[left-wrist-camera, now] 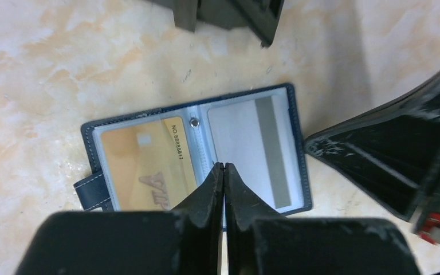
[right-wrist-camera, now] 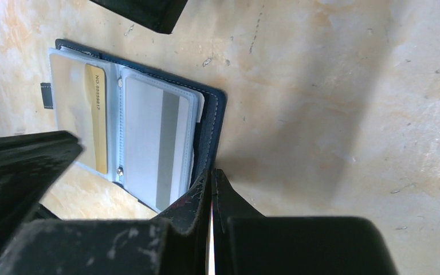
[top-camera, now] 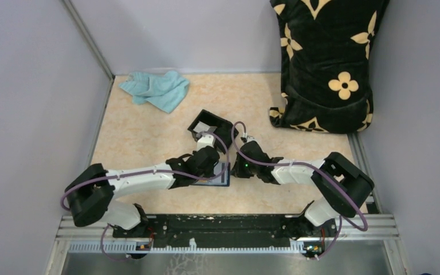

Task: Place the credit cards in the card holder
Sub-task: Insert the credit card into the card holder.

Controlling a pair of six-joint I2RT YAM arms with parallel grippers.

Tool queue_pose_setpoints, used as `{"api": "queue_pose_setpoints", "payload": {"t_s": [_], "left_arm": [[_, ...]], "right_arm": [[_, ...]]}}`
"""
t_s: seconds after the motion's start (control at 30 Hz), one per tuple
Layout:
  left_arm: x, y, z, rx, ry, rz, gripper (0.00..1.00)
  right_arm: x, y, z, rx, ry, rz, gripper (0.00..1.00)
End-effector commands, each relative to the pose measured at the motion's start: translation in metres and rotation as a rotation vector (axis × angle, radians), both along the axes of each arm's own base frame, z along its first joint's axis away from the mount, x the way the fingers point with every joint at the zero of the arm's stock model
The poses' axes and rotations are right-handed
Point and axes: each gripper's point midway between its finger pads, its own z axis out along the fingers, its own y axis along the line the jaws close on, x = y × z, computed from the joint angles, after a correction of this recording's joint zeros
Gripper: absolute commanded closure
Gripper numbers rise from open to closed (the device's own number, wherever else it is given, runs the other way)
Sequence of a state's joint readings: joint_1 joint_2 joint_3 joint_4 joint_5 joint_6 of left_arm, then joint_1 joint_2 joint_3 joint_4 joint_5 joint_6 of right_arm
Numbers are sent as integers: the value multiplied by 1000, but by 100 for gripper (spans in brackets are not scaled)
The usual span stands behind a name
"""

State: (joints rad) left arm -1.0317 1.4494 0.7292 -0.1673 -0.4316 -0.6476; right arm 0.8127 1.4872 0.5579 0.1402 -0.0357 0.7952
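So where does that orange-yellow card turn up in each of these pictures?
Top external: cannot be made out; the left arm covers most of the open card holder.
Left wrist: the orange-yellow card sits left of centre, in the holder's left sleeve.
Right wrist: upper left, a narrow strip in the far sleeve.
Shared landmark: the navy card holder, seen in all three views.

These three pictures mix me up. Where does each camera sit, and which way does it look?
Top camera: high behind the robot, looking down at the table, left arm, right arm and wallet.
Left wrist camera: on the left arm, looking down at the open wallet, past the shut left gripper.
Right wrist camera: on the right arm, looking down at the wallet's edge, past the shut right gripper.
Shared: both wrist views show the yellow card.
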Motion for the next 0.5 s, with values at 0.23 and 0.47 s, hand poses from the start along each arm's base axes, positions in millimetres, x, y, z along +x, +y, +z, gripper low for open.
{"api": "queue_pose_setpoints", "payload": {"t_s": [0.23, 0.47], "left_arm": [[5, 42, 48, -85, -112, 219, 76], [-20, 74, 14, -49, 4, 346, 65]], "right_arm": [[12, 2, 26, 41, -77, -11, 78], [7, 6, 27, 64, -66, 17, 57]]}}
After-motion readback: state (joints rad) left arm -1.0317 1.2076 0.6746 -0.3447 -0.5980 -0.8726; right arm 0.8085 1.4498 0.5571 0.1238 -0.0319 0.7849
